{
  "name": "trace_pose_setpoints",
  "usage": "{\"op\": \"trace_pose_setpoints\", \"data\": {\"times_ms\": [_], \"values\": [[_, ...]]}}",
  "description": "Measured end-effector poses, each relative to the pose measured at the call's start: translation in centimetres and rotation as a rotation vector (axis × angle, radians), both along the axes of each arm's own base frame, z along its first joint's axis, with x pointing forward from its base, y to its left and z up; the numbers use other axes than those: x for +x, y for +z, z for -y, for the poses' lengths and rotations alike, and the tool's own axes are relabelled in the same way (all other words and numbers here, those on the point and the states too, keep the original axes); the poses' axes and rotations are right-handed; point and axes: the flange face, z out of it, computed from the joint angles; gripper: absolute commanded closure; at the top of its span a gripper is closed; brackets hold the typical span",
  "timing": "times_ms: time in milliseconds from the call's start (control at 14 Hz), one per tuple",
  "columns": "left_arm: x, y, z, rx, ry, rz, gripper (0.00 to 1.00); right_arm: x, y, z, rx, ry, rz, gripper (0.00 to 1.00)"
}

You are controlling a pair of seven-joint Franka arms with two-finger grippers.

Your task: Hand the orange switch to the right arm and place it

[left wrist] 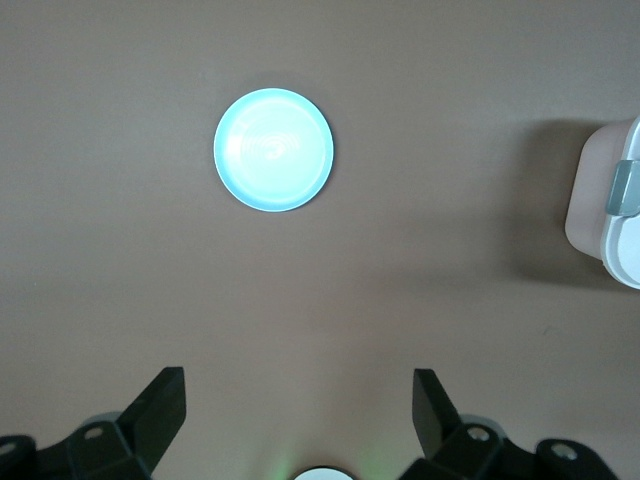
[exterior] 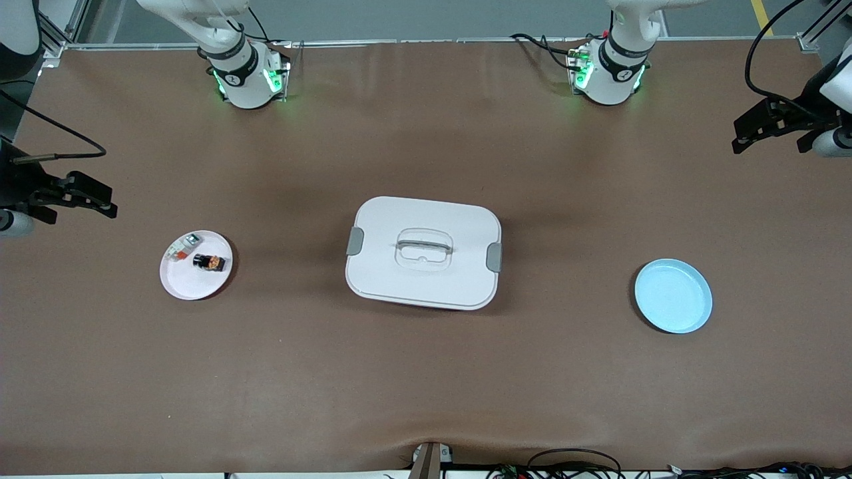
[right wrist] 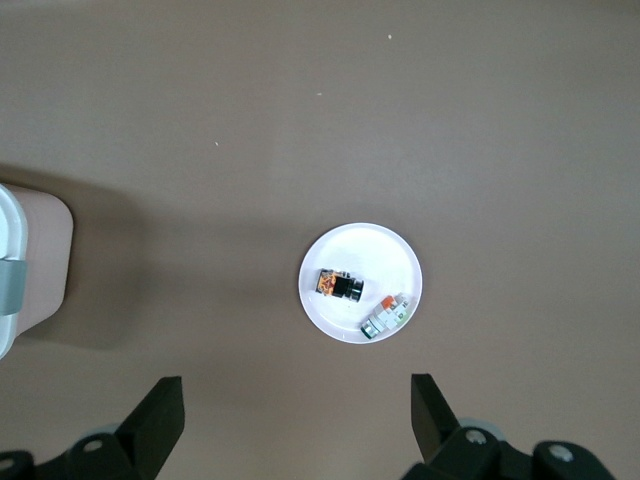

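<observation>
The orange switch (exterior: pixel 209 263) lies on the white plate (exterior: pixel 183 283) at centre-left of the front view, long axis roughly horizontal, far below the open, empty right gripper (exterior: pixel 100 203); the left gripper (exterior: pixel 749 136), also open, waits upper right.

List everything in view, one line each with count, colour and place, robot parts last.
orange switch: one, black with orange middle, on the white plate.
white-and-grey part: one, red-orange end, on the same plate, beside the switch.
white plate: one, toward the right arm's end of the table.
lidded box: one, white with grey latches, mid-table.
blue plate: one, light blue, empty, toward the left arm's end.
table: one, brown.
left gripper: one, black, open, waiting high above the table by the blue plate.
right gripper: one, black, open, waiting high above the table by the white plate.
</observation>
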Motion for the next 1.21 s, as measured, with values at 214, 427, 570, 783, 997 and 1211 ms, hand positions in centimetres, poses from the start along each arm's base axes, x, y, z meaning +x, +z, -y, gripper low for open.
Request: {"op": "trace_pose_setpoints", "data": {"times_ms": [214, 427, 570, 783, 997, 1211], "values": [[0.0, 0.0, 0.2, 0.0, -0.004, -0.001, 0.0, 0.0, 0.4, -0.6, -0.001, 0.01, 0.009, 0.0], [-0.1, 0.0, 0.4, 0.001, -0.008, -0.005, 0.0, 0.1, 0.4, -0.1, -0.002, 0.001, 0.013, 0.0], [-0.1, -0.1, 0.4, 0.001, -0.009, -0.006, 0.0, 0.3, 0.4, 0.2, -0.003, -0.005, 0.023, 0.0], [-0.2, 0.0, 0.4, 0.001, -0.008, -0.005, 0.0, 0.5, 0.6, 0.2, -0.003, -0.006, 0.035, 0.0], [-0.3, 0.2, 0.5, 0.001, -0.009, -0.003, 0.0, 0.5, 1.9, 1.0, -0.004, -0.021, 0.063, 0.0], [-0.3, 0.2, 0.5, 0.001, -0.009, -0.002, 0.0, 0.5, 2.2, 1.6, -0.004, -0.029, 0.07, 0.0]]}}
